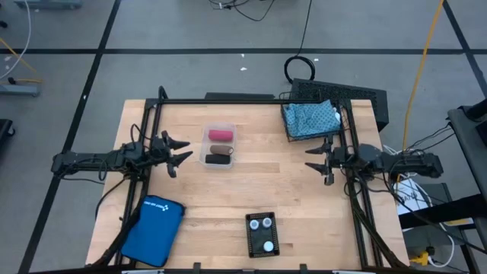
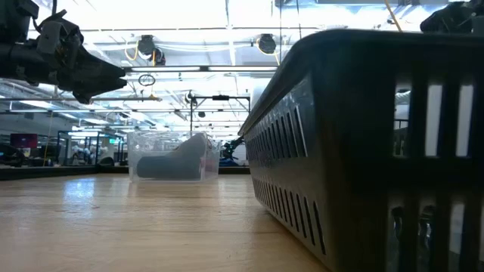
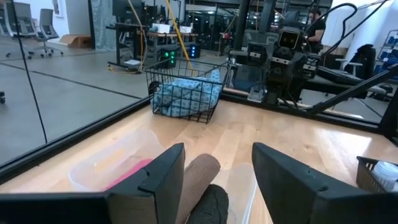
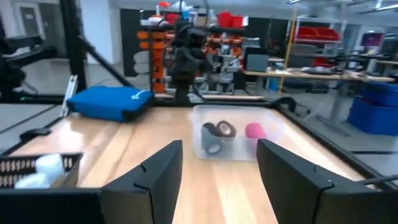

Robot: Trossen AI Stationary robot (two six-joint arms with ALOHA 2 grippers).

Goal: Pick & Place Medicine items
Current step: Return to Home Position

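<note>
A clear plastic tub (image 1: 218, 146) holds the pink block (image 1: 221, 135), brown block (image 1: 219, 148) and black block (image 1: 217, 160). My left gripper (image 1: 176, 151) hovers open just left of the tub; in its wrist view the open fingers (image 3: 217, 152) frame the brown block (image 3: 200, 177) and black block (image 3: 209, 205). My right gripper (image 1: 316, 158) waits open near the table's right side, facing the tub (image 4: 233, 134). The teal pouch (image 1: 310, 116) lies in a wire basket. Three white vials (image 1: 262, 228) sit in a black slotted tray.
The bright blue zip case (image 1: 152, 228) lies at the near left corner. The wire basket (image 3: 186, 93) stands at the far right corner. The black tray (image 2: 363, 136) sits near the front edge at centre. Bare wood lies between the tub and my right gripper.
</note>
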